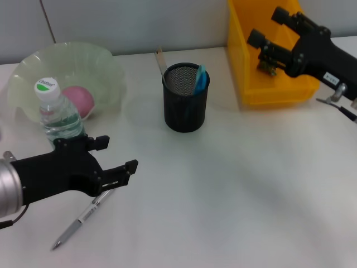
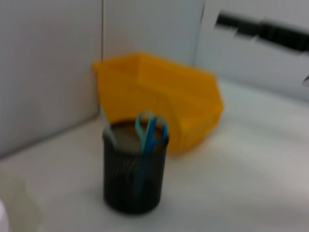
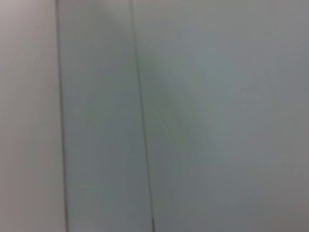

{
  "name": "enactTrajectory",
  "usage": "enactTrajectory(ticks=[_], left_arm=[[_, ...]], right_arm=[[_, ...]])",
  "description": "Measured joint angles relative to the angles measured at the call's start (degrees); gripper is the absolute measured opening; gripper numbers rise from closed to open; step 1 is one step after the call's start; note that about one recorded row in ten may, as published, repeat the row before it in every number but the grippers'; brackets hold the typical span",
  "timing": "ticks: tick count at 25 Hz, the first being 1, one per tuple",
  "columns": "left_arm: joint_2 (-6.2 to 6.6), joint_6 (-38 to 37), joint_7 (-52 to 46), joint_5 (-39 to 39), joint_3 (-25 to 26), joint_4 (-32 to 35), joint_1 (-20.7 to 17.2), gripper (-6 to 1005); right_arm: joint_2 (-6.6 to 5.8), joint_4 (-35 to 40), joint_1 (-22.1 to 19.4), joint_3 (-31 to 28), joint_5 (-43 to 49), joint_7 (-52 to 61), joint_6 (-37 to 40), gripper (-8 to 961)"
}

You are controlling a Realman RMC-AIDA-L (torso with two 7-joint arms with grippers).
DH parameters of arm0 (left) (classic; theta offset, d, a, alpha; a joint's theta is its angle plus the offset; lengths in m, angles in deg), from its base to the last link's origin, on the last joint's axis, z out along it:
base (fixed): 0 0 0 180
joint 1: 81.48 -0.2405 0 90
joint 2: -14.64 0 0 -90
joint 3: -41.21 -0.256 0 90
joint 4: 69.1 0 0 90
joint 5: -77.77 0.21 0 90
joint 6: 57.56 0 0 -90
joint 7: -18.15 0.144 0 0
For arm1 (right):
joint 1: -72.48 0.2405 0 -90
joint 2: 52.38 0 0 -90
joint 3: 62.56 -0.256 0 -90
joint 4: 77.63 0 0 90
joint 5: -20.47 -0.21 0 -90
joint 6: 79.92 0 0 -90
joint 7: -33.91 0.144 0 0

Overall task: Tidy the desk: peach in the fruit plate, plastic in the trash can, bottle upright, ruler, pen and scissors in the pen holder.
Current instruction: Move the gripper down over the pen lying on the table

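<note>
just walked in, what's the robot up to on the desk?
Tidying. The peach is in the fruit plate, the bottle stands upright, and the scissors and ruler are in the pen holder. The pen lies on the desk, with the open left gripper just above it. The right gripper is open over the yellow bin, with something small below it.

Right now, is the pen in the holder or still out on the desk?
Out. The pen lies flat on the desk, beneath the left gripper; the holder stands apart.
</note>
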Motion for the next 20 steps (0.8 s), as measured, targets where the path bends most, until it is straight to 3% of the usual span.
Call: enactTrajectory(ticks=[1,2,3,4,12,15,18,19,20], left_arm=[[-0.06,0.09,-5.1,5.37,-1.13,1.51,0.99,747],[-0.06,0.09,-5.1,5.37,-1.13,1.51,0.99,747],[-0.15,0.21,-15.64,15.14,-3.62,4.0,3.27,746],[-0.15,0.09,-19.64,18.39,-4.57,4.67,4.37,746],[-0.1,-2.06,-30.52,26.49,-6.76,5.38,9.09,745],[-0.09,-4.73,-36.68,32.76,-8.6,5.91,11.4,745],[-0.09,-4.73,-36.68,32.76,-8.6,5.91,11.4,744],[-0.18,-7.04,-42.55,39.81,-12.68,6.71,13.8,744],[-0.21,-7.42,-43.24,40.51,-13.12,6.75,14.19,744]], right_arm=[[0.0,0.0,0.0,0.0,0.0,0.0,0.0,831],[0.03,0.63,-0.71,0.49,0.39,0.78,0.04,831],[0.03,1.19,-1.42,0.88,0.89,1.22,0.12,831],[0.03,1.61,-2.12,1.17,1.31,1.44,0.2,831],[-0.05,3.69,-7.42,1.03,2.27,1.29,2.22,832],[-0.06,4.15,-9.08,0.98,2.3,1.37,2.49,832],[-0.08,4.16,-9.95,0.93,2.37,1.32,2.51,832],[-0.1,4.07,-10.07,0.92,2.41,1.3,2.52,832],[-0.12,3.99,-10.14,0.92,2.44,1.29,2.52,832]])
